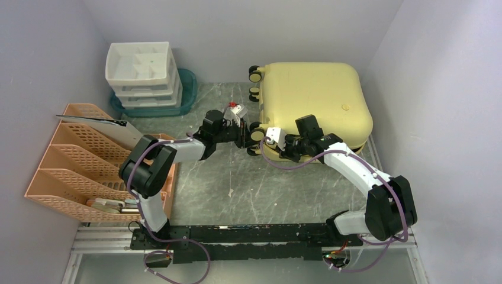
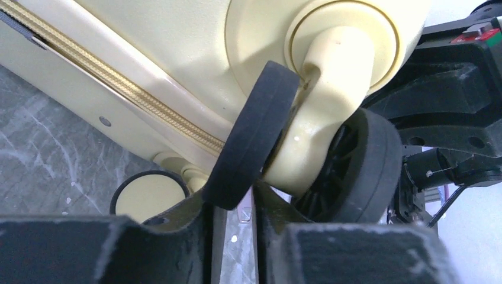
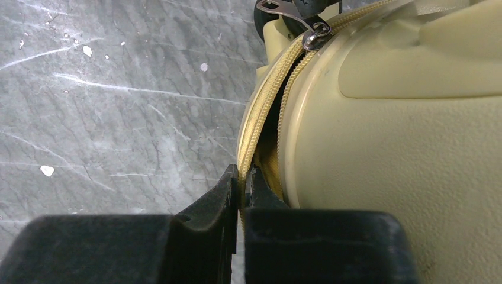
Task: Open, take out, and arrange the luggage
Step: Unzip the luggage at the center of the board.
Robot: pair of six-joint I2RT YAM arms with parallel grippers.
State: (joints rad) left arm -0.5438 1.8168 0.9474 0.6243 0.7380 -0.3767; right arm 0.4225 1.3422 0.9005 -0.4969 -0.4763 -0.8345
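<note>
The left end effector (image 1: 244,135) is hovering at the luggage's near-left wheel (image 2: 254,130), its fingers standing slightly apart and gripping nothing I can see. Just right of it, the right end effector (image 3: 241,183) is pinching the zipper tape (image 3: 251,136) tight. The luggage (image 1: 314,97) is lying flat at the far right of the counter (image 1: 237,189), its long axis running left-right. Only the right wrist view is showing the slider (image 3: 314,36), farther along the gaping zip.

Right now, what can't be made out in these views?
- Inside of the pale yellow hard-shell suitcase: all views, lid down; right wrist shows only a dark slit beside the zipper band that the right gripper pinches.
- Left gripper gap: left wrist, black rubber wheel overlaps it; grip unclear.
- Peach mesh file rack contents: top view, too small.
</note>
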